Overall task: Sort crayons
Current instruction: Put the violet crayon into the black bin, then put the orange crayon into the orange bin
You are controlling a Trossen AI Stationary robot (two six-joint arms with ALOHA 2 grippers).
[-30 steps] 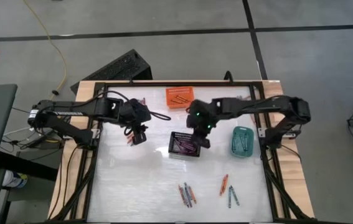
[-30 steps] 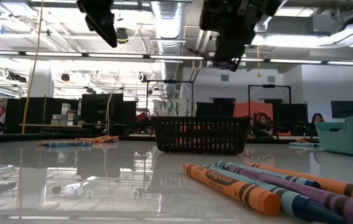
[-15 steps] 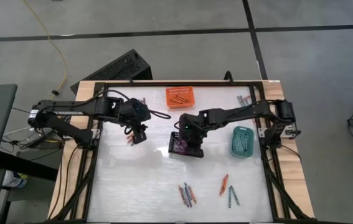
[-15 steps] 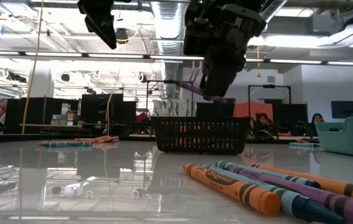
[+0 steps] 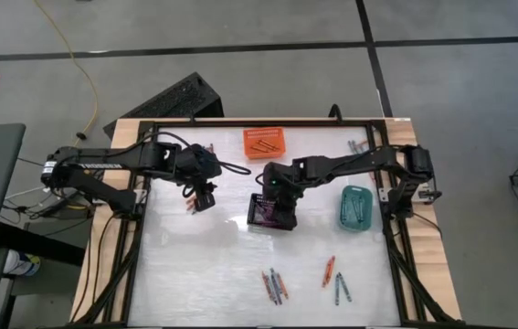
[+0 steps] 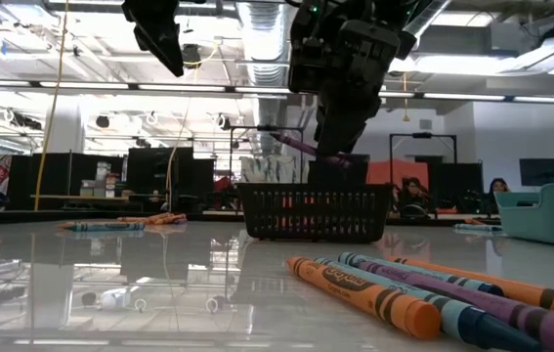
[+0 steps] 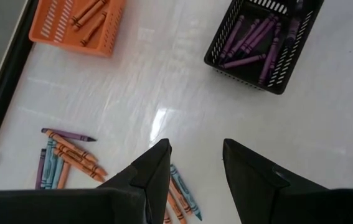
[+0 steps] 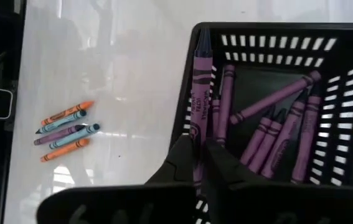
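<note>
My right gripper [image 8: 199, 155] hovers over the black basket [image 5: 272, 216], shut on a purple crayon [image 8: 200, 81]. Several purple crayons [image 8: 269, 134] lie in that basket. My left gripper [image 7: 196, 155] hangs open above the table's left part, over a loose bunch of orange, blue and purple crayons [image 7: 64, 155] lying flat on the table. The low view shows the right gripper [image 6: 340, 147] just above the basket's rim [image 6: 316, 188]. Orange crayons [image 7: 89, 12] lie in the orange basket [image 5: 264, 143]. My right gripper pinches the purple crayon by its near end [image 8: 196, 134] between its two fingers. The fingers slant down from the table's right side, and the crayon sticks out forward past the fingertips [image 8: 182, 155]. It is lifted clear, tilted, above the black basket's rim [image 8: 192, 37].
A teal basket [image 5: 355, 206] stands to the right of the black one. Loose crayons lie near the front edge [image 5: 274, 285] and front right [image 5: 336, 279]; a few more lie at the far right [image 5: 357, 146]. A dark frame [image 5: 396, 247] borders the table.
My right gripper has come down toward the black basket and gone a little toward the table's left edge, carrying the purple crayon, which now hangs just over the basket's rim.
</note>
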